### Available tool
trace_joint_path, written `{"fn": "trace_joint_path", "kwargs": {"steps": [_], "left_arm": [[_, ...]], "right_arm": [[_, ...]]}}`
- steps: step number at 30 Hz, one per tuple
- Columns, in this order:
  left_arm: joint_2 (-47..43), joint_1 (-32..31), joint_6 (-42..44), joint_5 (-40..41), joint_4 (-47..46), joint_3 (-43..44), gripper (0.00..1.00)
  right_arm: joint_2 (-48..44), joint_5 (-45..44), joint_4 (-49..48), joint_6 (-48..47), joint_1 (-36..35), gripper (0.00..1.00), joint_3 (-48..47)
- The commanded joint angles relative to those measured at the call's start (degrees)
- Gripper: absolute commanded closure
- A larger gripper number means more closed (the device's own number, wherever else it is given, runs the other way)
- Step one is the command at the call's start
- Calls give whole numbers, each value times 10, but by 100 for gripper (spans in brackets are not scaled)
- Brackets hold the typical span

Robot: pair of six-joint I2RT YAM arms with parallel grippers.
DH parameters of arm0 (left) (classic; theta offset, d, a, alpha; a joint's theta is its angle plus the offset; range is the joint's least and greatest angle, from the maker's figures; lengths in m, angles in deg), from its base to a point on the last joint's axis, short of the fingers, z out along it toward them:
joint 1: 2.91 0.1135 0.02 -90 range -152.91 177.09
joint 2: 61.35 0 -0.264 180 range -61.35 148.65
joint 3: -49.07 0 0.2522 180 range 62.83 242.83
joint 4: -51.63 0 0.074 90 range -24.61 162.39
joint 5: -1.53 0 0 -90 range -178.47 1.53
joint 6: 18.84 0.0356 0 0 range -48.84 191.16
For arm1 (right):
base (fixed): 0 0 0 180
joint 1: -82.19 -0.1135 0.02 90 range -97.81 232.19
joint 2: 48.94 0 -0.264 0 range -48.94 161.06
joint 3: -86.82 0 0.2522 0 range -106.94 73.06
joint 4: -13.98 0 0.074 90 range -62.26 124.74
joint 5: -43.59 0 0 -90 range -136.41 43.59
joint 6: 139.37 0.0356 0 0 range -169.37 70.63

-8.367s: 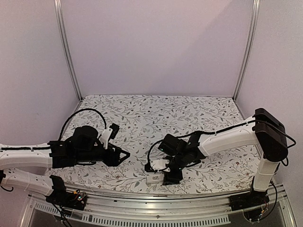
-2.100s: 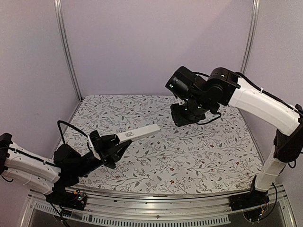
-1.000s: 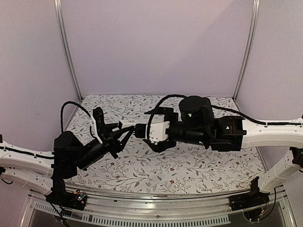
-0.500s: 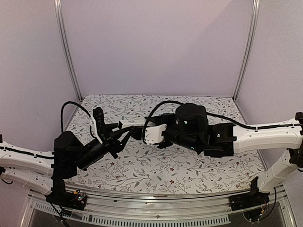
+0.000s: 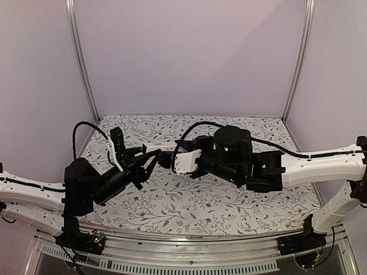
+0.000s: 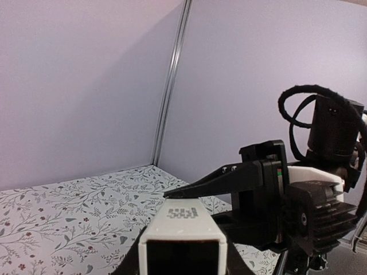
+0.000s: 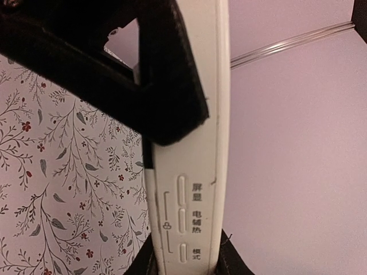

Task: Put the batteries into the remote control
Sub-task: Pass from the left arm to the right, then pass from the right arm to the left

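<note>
The white remote control (image 5: 159, 148) is held in the air above the table's middle, between both arms. My left gripper (image 5: 148, 159) is shut on its near end; in the left wrist view the remote (image 6: 182, 224) points straight away from the camera, its open end facing the lens. My right gripper (image 5: 171, 156) is shut on the other end. In the right wrist view the remote (image 7: 198, 172) runs up from between my fingers (image 7: 232, 259), button side showing, and the left gripper's black finger (image 7: 143, 80) crosses it. No batteries are in view.
The table wears a floral cloth (image 5: 218, 195). Pale walls and two metal corner posts (image 5: 81, 63) close in the back and sides. The right arm's black wrist (image 5: 232, 152) reaches across the middle. A black cable (image 5: 86, 129) loops off the left arm.
Two seconds ago my left gripper held the remote alone. The right arm swung in from the right and took its free end. In the last half second both shifted only slightly.
</note>
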Motion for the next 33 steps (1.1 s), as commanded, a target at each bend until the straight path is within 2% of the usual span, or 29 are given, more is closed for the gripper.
{"fn": "trace_joint_path", "kwargs": {"steps": [1,2,3,4,6,9,14,18,22,26,29,33], "left_arm": [[-3,0,8,1,-2,7,100],[-3,0,9,3,-3,6,97],[-3,0,10,7,-5,5,87],[-3,0,11,12,-8,2,71],[-4,0,22,14,-22,-2,49],[-9,0,42,7,-27,-1,25],[-40,0,71,33,-7,-6,1],[-90,0,98,59,26,-14,0],[-135,1,131,96,43,-34,0],[-139,9,142,117,94,-26,0],[-130,34,105,49,145,-10,0],[-123,81,55,-150,115,-18,0]], "right_arm": [[5,-21,-18,31,1,83,-3],[5,-22,-18,34,1,84,-3],[4,-20,-18,38,1,85,-3],[3,-19,-18,41,2,86,-3],[1,-11,-18,51,2,90,-3],[-3,-5,-16,66,3,92,-1],[-18,35,31,128,15,92,-3],[-38,113,143,259,49,92,-30],[-60,246,237,458,106,93,-35],[-63,366,299,608,153,95,-37],[-59,445,332,669,174,100,-39],[-85,573,290,627,173,100,-21]]}}
